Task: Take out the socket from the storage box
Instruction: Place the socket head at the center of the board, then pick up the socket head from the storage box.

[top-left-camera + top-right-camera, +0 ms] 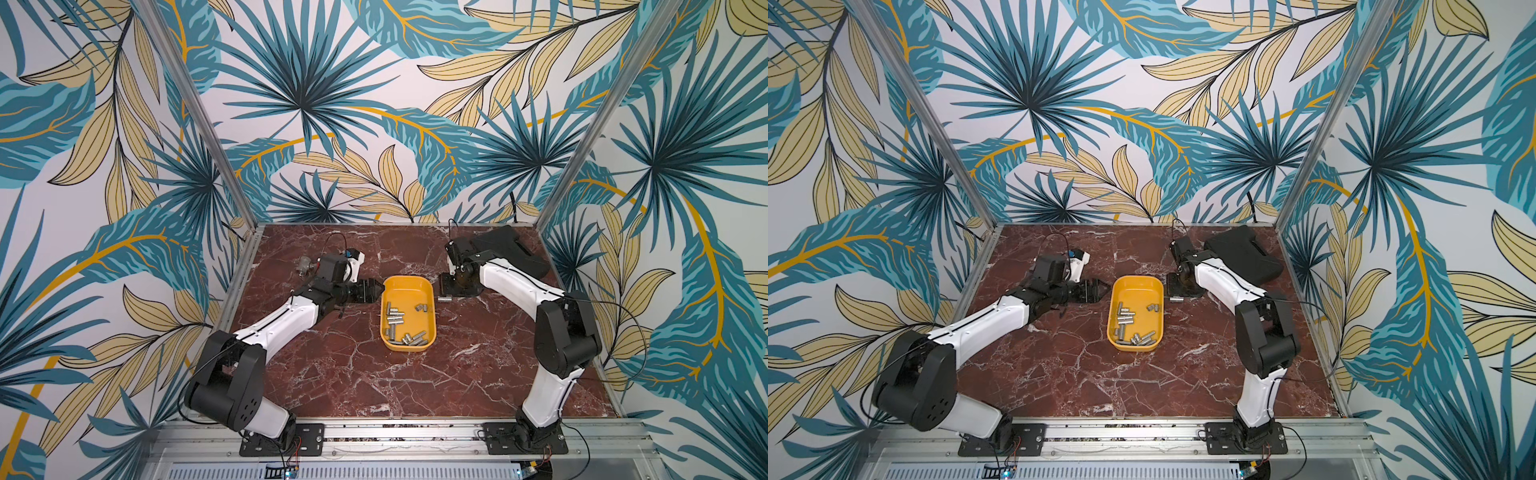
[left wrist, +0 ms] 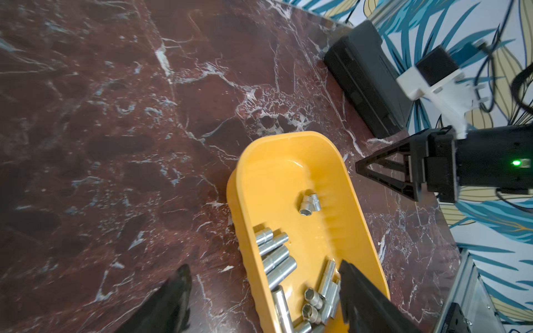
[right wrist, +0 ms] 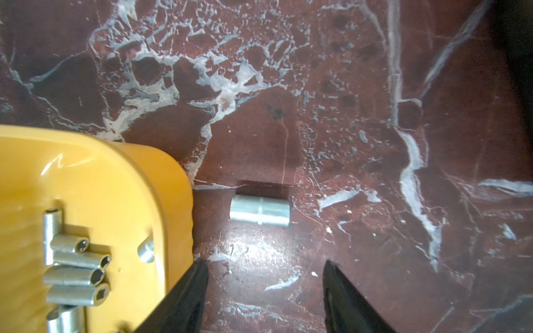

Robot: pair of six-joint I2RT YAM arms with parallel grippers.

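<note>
Black right gripper (image 3: 265, 269) and left gripper (image 2: 264, 276) gape, empty. One silver metal socket (image 3: 259, 210) lies outside the shallow yellow plastic tray (image 3: 101, 178); more sockets (image 2: 274, 259) lie inside.

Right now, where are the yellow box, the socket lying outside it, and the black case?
yellow box (image 1: 407, 291): in a top view, bare inside floor.
socket (image 3: 259, 210): right wrist view, middle of its side.
black case (image 1: 515, 245): in a top view, its flat top.

White-shelled arms (image 1: 282, 328), bulky black joints (image 1: 232, 374)
</note>
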